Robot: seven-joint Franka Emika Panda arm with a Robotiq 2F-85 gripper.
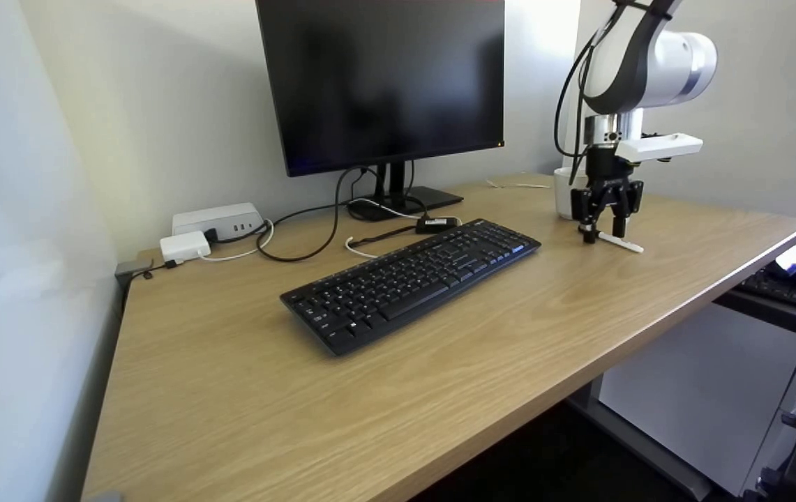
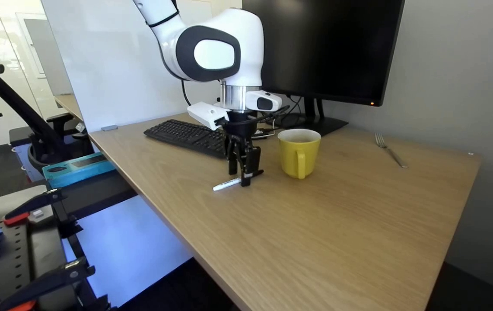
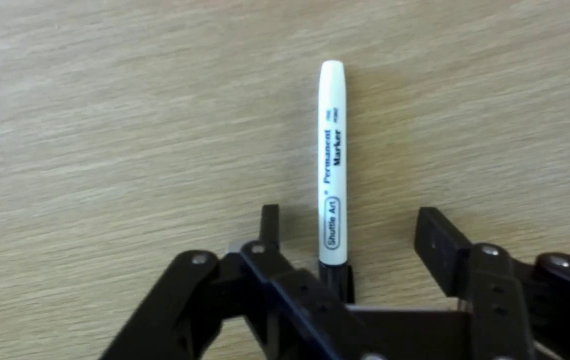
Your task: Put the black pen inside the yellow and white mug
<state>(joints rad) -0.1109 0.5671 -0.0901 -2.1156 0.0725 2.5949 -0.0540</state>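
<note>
The pen is a marker with a white barrel and a black cap (image 3: pixel 332 165). It lies flat on the desk, and its white end shows in both exterior views (image 1: pixel 622 242) (image 2: pixel 225 185). My gripper (image 3: pixel 348 225) is open and low over the desk, with one finger on each side of the pen; gaps show between pen and fingers in the wrist view. The gripper also shows in both exterior views (image 1: pixel 604 234) (image 2: pixel 239 178). The gripper hides part of the cap in the wrist view. The mug, yellow outside with a white inside (image 2: pixel 290 157), stands upright beside the gripper; its white side (image 1: pixel 563 196) shows too.
A black keyboard (image 1: pixel 411 282) lies on the desk (image 1: pixel 230 390). A monitor (image 2: pixel 324 52) stands behind the mug, with cables and white boxes (image 1: pixel 220 222) along the wall. A fork (image 2: pixel 391 152) lies near the back. The desk's front edge is close to the pen.
</note>
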